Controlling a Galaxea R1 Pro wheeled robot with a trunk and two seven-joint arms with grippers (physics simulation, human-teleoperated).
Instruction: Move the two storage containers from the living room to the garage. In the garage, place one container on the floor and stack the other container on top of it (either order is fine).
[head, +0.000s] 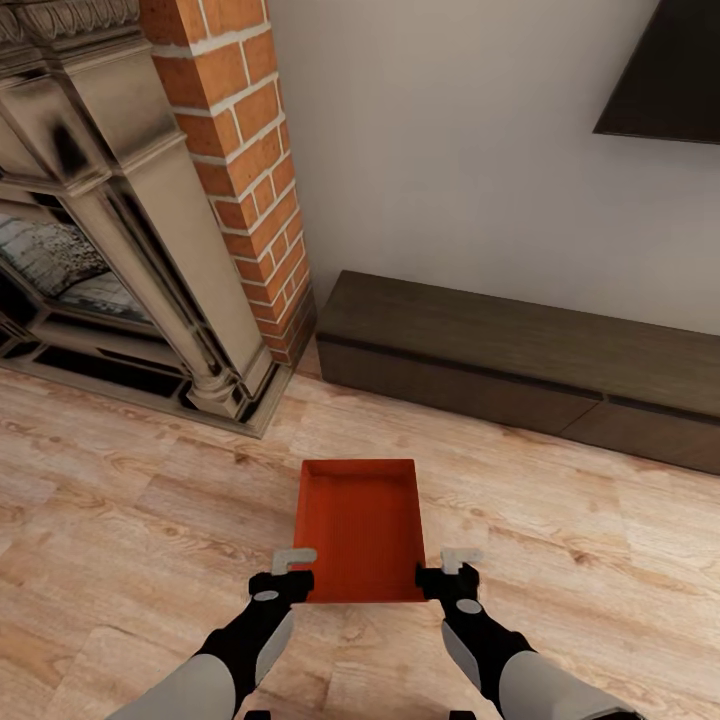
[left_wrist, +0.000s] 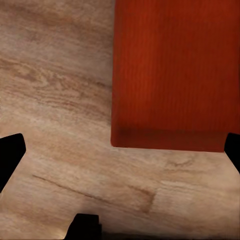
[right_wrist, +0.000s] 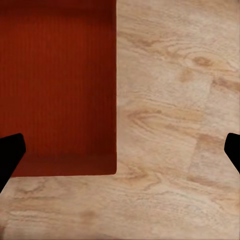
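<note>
Head view showed 1 storage container (head: 365, 528) sitting between both wide-open grippers, left gripper (head: 290, 570) and right gripper (head: 448, 568); even inward pressure seemed essential for lifting.

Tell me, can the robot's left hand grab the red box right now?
Probably yes. The left hand sits open right beside the near corner of the red box, with only bare wood floor around it and nothing between them. The right hand flanks the other corner.

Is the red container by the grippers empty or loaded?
Empty: the storage container shows only its bare red bottom, nothing inside, in head and wrist views.
</note>
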